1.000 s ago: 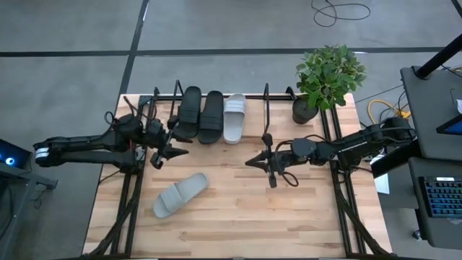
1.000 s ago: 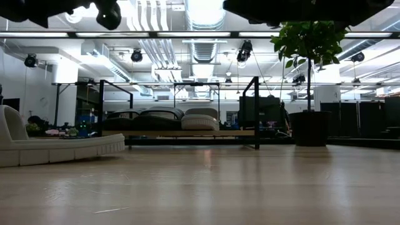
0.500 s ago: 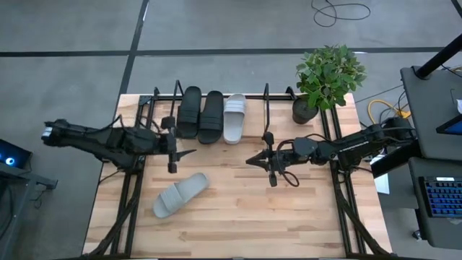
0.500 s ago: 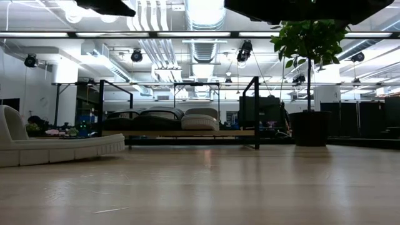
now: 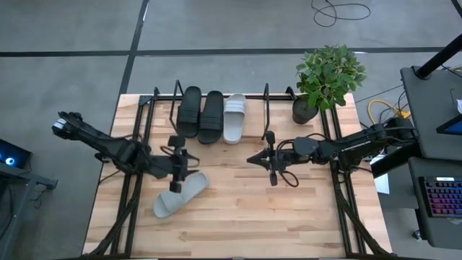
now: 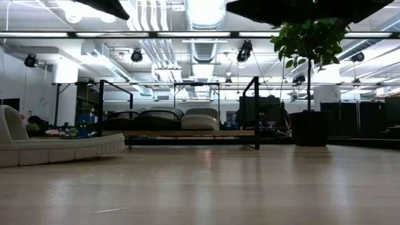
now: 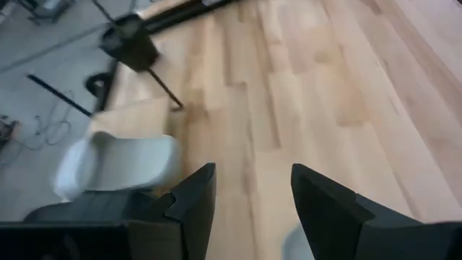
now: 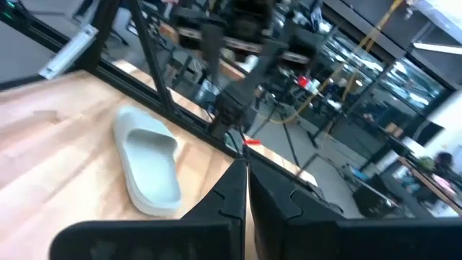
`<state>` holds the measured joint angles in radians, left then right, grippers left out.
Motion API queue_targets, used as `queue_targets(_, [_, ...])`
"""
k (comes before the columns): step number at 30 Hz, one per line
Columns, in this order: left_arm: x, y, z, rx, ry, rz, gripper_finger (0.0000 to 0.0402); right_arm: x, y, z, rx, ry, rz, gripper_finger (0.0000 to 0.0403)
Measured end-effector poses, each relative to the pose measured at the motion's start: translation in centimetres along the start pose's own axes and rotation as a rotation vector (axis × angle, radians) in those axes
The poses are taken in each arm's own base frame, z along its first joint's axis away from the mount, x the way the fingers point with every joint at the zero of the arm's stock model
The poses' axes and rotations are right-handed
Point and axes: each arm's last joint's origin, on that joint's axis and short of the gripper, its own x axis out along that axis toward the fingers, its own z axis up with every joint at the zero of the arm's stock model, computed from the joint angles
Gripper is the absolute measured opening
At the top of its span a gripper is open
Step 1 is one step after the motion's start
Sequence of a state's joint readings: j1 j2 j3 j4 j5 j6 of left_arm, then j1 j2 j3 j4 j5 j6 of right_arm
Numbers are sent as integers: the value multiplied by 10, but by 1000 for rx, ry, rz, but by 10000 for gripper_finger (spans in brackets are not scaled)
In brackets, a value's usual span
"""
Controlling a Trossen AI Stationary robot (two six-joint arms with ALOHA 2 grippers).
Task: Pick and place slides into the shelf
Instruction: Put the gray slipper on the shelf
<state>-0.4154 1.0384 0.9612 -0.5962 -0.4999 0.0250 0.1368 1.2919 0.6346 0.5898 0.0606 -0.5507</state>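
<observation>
Left gripper (image 5: 175,175) has its two dark fingers (image 7: 195,198) spread apart with nothing between them, hanging right over the heel end of the loose light grey slide (image 5: 180,194), which lies at an angle on the wooden table (image 5: 238,217), well in front of the shelf (image 5: 267,94). The tips are still well above the slide, not touching it. Right gripper (image 5: 270,160) sits out in front of the shelf's right end loop, fingers (image 8: 229,195) pressed together, holding nothing, and its wrist camera looks across at that same loose slide. On the shelf, three slides are already parked side by side: two black ones (image 5: 200,114) to the left and a light grey one (image 5: 234,118) touching them on the right. Right of that one, the shelf's board is bare up to the end loop. A potted plant (image 5: 328,79) stands just past that shelf end at the table's far corner. Plenty of bare wood in front of the shelf around the loose slide.
</observation>
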Motion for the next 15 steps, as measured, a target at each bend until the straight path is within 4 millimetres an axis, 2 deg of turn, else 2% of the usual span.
queue_targets(6, [8, -22, -14, -84, 208, -109, 166, 0, -1, -2, -1, 35, -37, 9])
queue_targets(12, [14, -40, -30, -332, 510, -356, 166, 0, -1, -2, -1, 34, -35, 9])
queue_targets(15, [19, -47, -32, -375, 595, -459, 166, 0, -1, -1, -1, 33, -36, 9])
